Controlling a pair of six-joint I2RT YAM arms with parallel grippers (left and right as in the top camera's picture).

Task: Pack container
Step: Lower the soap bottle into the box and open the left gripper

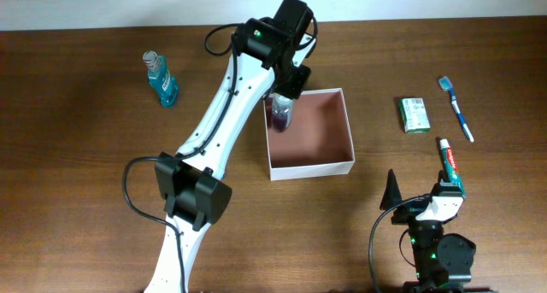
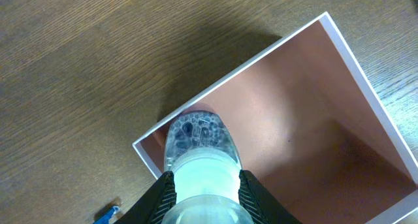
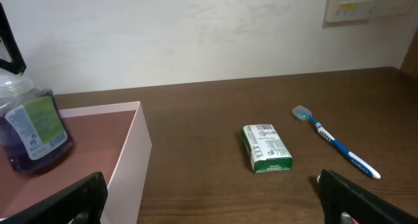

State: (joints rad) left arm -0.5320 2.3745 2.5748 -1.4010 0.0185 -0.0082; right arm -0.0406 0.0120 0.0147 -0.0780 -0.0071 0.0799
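The container point(image 1: 312, 168), a square shallow box with white walls and a pinkish-brown inside, sits mid-table. A clear bottle of purple liquid point(image 1: 280, 114) with a green label stands upright in its far left corner. My left gripper point(image 1: 286, 92) reaches down from above, shut on the bottle. In the left wrist view both fingers press the bottle's point(image 2: 199, 145) pale neck, over the container's corner point(image 2: 313, 113). The right wrist view shows the bottle point(image 3: 32, 129) behind the container's wall point(image 3: 127, 165). My right gripper point(image 1: 420, 190) stays open and empty near the front right edge.
A green-and-white packet point(image 1: 414, 115) lies right of the container, with a blue toothbrush point(image 1: 455, 108) beyond it and a toothpaste tube point(image 1: 449, 163) just ahead of the right gripper. A blue mouthwash bottle point(image 1: 161, 79) stands at the far left.
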